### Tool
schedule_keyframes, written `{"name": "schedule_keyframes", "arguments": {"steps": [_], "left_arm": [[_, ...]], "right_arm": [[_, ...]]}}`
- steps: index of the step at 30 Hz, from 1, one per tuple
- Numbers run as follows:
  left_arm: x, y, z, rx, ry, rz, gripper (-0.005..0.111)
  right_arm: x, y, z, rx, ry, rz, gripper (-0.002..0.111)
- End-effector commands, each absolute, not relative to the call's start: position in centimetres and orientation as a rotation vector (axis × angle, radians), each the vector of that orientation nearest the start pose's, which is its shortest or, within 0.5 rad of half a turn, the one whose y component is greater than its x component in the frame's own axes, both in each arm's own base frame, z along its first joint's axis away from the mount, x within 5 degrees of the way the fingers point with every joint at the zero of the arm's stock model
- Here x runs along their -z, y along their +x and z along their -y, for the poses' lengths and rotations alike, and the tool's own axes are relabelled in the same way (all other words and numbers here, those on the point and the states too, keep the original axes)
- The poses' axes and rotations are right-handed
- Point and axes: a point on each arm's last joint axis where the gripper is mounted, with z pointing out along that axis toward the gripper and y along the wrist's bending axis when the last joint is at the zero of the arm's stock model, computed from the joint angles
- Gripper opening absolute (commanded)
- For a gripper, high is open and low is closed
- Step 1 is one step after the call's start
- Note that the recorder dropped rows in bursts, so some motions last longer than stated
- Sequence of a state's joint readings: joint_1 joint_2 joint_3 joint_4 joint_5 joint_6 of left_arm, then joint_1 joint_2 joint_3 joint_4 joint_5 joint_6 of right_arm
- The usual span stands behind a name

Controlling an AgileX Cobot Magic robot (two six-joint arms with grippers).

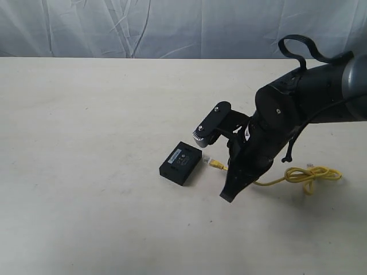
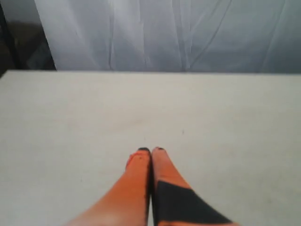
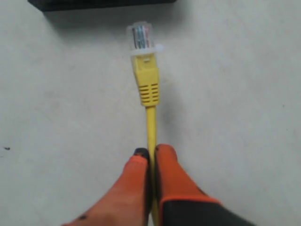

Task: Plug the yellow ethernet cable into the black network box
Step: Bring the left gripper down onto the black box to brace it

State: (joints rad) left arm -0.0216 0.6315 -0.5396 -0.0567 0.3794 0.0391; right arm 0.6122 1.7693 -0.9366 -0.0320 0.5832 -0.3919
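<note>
My left claw (image 2: 151, 149) is off to the left, its two orange fingers (image 2: 136, 174) pressed together tip to tip. Under and ahead of it lies the pale surface (image 2: 70, 122). Past the surface's far edge hangs a white drape (image 2: 164, 33).

Moving right, the box (image 1: 181, 163) lies flat on the surface, ahead of my right claw (image 3: 150, 150) and a little apart from it. It is black and rectangular, with a pale label on its top face. The side nearest my right claw is in shadow, and I cannot make out its ports.

Between the box and my right claw is the plug (image 3: 141, 35). It is clear plastic with coloured wires showing inside, and it is fixed to a ribbed yellow boot (image 3: 147, 84). It sticks straight out ahead of my claw, pointing at the box's near side. Its tip is close to the box but not touching, with a thin strip of shaded surface between them.

My right claw is clamped on the cable (image 3: 151, 125), pinching the thin yellow cord between its orange fingers a short way behind the boot.

Further right, behind my right claw, the cable comes out from under my arm (image 1: 309, 97) and trails across the surface. There it gathers into a loose looped knot (image 1: 309, 175), well apart from the box.
</note>
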Motion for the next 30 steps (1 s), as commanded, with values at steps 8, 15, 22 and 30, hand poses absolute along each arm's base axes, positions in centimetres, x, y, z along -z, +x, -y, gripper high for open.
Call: {"name": "schedule_keyframes", "arguments": {"steps": [8,15,22,30], "left_arm": [[-25.7,28.0,4.0,0.352,0.354,-2.567,0.0],[-19.4,32.5,9.7,0.423,0.565,-2.715,0.0],[-16.1,34.6,13.9,0.45,0.719,-2.75,0.0],[-14.5,34.9,16.5,0.537,0.815,-2.735,0.0]], "right_arm": [[-15.2,25.7,-17.9,-0.003,-1.421,-2.521,-0.001],[-15.2,25.7,-18.0,-0.008,-1.403,-2.524,-0.001],[-15.2,25.7,-18.2,-0.024,-1.384,-2.526,-0.001],[-13.3,24.9,-19.6,-0.027,-1.456,-2.541,-0.001]]}}
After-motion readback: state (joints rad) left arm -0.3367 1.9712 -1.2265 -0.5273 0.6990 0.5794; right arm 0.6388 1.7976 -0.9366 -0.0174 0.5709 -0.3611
